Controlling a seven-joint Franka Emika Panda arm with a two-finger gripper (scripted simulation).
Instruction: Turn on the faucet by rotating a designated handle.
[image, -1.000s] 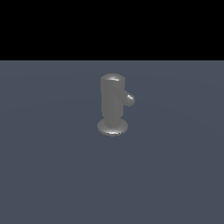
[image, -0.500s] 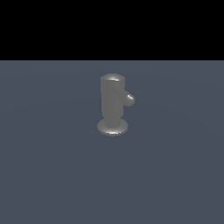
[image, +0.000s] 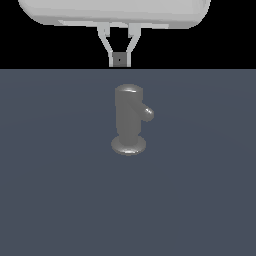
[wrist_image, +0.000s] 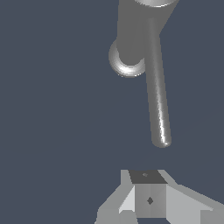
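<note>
The faucet (image: 128, 116) is a grey metallic upright cylinder with a rounded top and a flared round base (image: 128, 146), standing mid-scene. Its handle (image: 147, 112), a slim rod with a rounded tip, projects from near the top toward the exterior view's right. My gripper (image: 119, 59) hangs at the top of the exterior view, above the faucet and nearer the camera, with its fingers closed together and nothing between them. In the wrist view the faucet (wrist_image: 136, 30) and its long handle (wrist_image: 157, 105) lie ahead of my shut gripper (wrist_image: 148, 192), apart from it.
The faucet stands on a flat dark blue-grey surface (image: 60, 190) that fills the lower part of the exterior view. Behind it the background is black. Nothing else shows.
My gripper and the white hand have come into view at the top of the exterior view. The faucet and its handle have not moved.
</note>
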